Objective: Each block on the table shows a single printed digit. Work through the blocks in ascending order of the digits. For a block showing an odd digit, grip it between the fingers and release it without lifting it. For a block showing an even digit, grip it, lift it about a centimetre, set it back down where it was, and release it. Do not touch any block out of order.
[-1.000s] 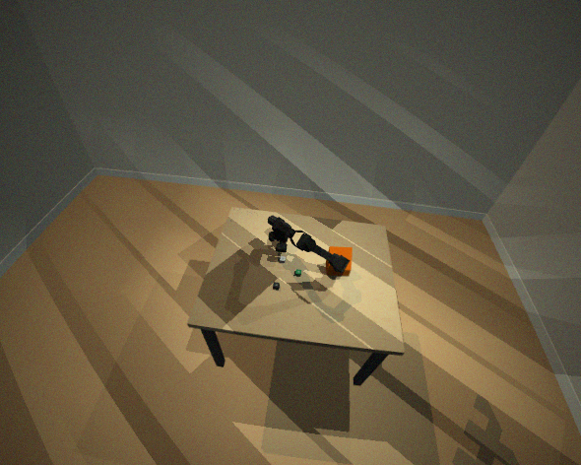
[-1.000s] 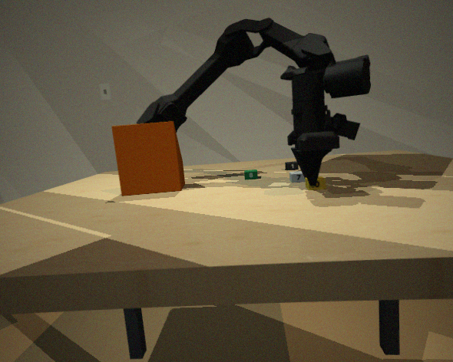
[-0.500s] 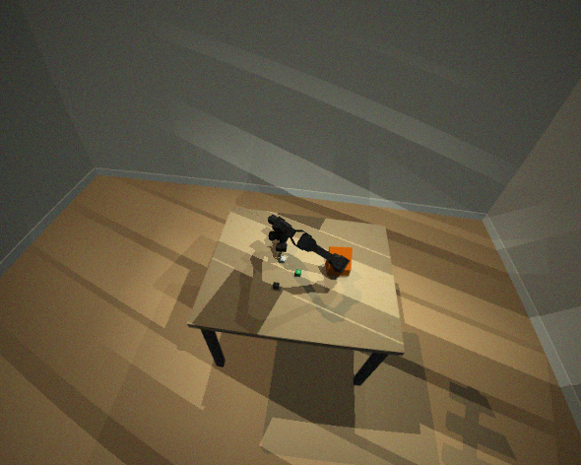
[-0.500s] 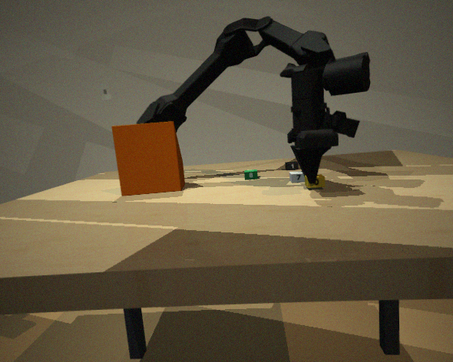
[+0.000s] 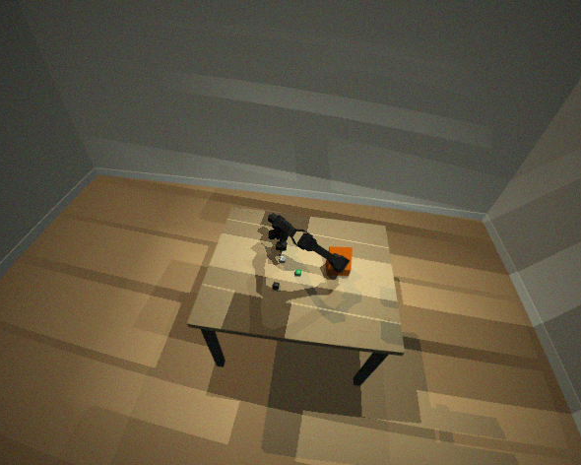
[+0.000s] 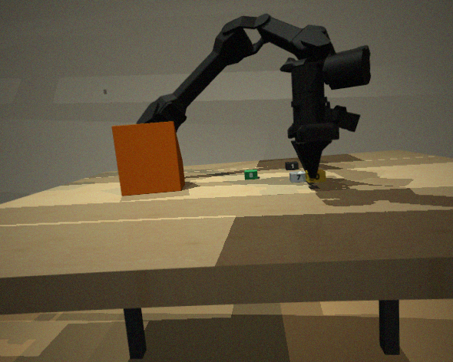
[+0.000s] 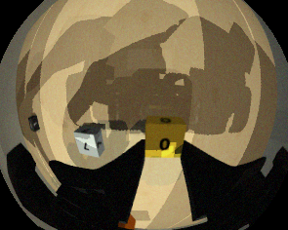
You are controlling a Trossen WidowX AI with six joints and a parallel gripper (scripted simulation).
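My gripper (image 6: 312, 176) (image 7: 163, 143) (image 5: 281, 246) points straight down and is shut on a yellow block (image 6: 319, 176) (image 7: 164, 135) printed with 0. The block hangs just above the table (image 6: 102, 233) (image 5: 331, 319), with a small dark shadow under it. A pale grey block (image 6: 296, 176) (image 7: 89, 139) (image 5: 282, 258) printed with 7 sits close beside it on the left. A black block (image 6: 292, 166) (image 7: 33, 123) (image 5: 276, 285) shows 1, and a green block (image 6: 251, 174) (image 5: 297, 272) shows 8. In the top view the gripper hides the yellow block.
A large orange box (image 6: 147, 157) (image 5: 342, 257) stands by the arm's base, away from the blocks. Patchy shadows move over the table top. The table's edges are far from the blocks.
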